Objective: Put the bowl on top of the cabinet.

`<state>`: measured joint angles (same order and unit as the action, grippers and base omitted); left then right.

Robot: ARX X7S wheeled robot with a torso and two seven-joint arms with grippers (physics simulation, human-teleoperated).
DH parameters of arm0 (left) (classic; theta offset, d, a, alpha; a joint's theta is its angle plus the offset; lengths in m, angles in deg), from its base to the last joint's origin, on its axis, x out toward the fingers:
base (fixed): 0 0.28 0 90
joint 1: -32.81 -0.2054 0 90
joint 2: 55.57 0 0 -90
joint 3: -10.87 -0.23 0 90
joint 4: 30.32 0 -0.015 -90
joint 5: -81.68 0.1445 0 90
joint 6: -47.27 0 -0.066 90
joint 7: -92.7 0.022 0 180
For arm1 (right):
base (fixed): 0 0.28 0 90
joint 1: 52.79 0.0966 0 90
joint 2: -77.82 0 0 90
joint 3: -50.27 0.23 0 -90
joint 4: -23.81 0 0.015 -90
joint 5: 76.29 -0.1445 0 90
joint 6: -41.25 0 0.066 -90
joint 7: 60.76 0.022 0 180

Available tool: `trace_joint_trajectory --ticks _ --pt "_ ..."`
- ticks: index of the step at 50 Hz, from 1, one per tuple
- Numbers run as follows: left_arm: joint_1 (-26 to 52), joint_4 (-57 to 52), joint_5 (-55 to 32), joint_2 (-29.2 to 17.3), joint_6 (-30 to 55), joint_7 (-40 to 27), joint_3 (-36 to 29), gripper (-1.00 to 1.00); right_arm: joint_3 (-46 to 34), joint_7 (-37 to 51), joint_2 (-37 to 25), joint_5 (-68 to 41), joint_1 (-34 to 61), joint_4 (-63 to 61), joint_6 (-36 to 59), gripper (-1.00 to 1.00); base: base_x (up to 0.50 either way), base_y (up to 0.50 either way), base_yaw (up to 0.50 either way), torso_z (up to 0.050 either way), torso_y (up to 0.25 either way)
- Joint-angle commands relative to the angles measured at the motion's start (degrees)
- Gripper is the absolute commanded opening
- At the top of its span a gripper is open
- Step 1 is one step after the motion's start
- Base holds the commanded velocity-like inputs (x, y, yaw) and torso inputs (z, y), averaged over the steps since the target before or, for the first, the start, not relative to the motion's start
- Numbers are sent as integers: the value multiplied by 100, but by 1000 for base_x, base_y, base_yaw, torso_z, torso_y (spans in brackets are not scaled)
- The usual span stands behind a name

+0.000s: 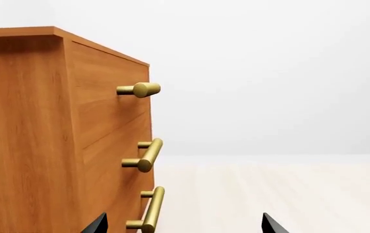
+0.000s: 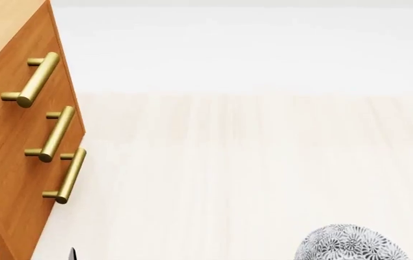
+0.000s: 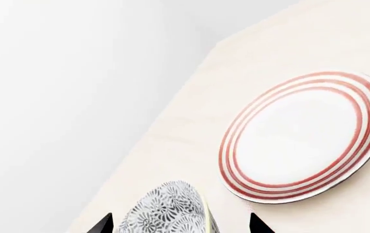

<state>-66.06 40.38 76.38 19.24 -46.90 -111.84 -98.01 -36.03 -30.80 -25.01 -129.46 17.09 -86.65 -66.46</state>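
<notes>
The patterned grey-and-white bowl (image 3: 165, 216) lies ahead of my right gripper (image 3: 179, 224), beyond its fingertips. The gripper is open. In the head view the bowl (image 2: 351, 245) sits at the near right edge of the picture, and the right gripper itself is out of that view. The orange-brown cabinet (image 2: 18, 162) stands at the left with three brass handles (image 2: 56, 134) on its front. My left gripper (image 1: 185, 225) hangs open beside the cabinet (image 1: 23, 136), level with its lowest handle (image 1: 152, 208), and holds nothing.
A flat white plate with red rings (image 3: 301, 138) lies on the pale wood table (image 3: 191, 145), to the right of the bowl. The table stretches well past the bowl on the side away from the plate. The cabinet's lighter top (image 2: 0, 27) shows at the far left.
</notes>
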Motion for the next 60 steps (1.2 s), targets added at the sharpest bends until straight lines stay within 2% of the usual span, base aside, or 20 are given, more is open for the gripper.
trace_joint_trajectory --ticks 1,22,42,60 --pt "3 0 -25 -34 -15 -42 -19 100 24 -47 -39 -330 13 56 20 100 0 0 0 0 0" --pt "54 44 -71 -64 -16 -68 -64 100 -27 7 -152 -692 163 221 202 100 0 0 0 0 0" --pt "50 32 -80 -100 -45 -119 -97 100 -176 308 -456 -1261 655 671 832 100 0 0 0 0 0" --pt "59 42 -86 -133 -56 -150 -130 100 -305 407 -583 -1360 889 845 1086 100 0 0 0 0 0"
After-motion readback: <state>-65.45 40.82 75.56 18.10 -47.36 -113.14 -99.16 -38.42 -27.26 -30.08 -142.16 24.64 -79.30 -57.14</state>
